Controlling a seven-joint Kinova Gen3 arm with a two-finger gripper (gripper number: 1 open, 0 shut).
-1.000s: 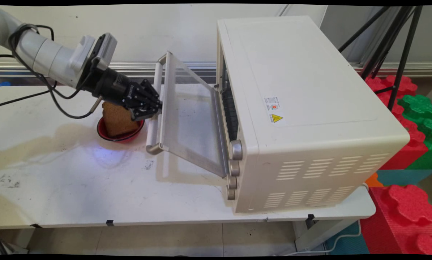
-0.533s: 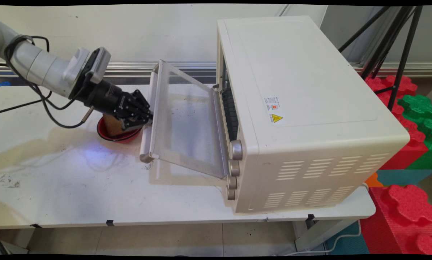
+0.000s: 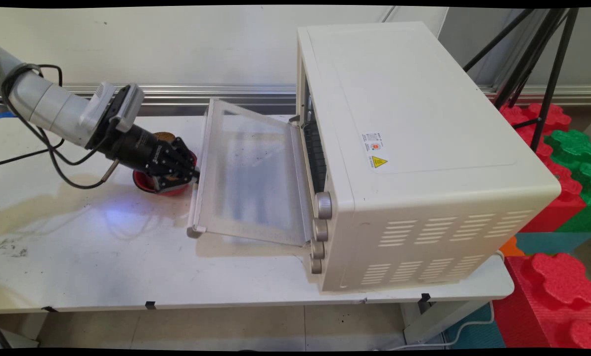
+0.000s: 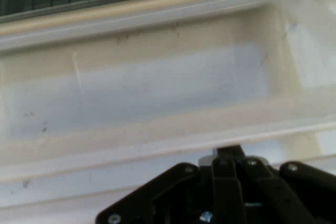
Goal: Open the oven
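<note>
Black jaws clamped on oven door handle [image 3: 195, 198], red bowl [image 3: 147, 184] behind.

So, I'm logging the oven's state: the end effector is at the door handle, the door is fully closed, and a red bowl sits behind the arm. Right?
Not quite: the oven door is open, swung down nearly flat, as the main view shows. The rest holds: the end effector is at the door handle, and the red bowl sits behind the arm.

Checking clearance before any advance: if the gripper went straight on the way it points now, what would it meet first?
The gripper is already at the oven door handle. Straight on, it would press that handle and the nearly flat glass door, with the oven opening behind.
</note>
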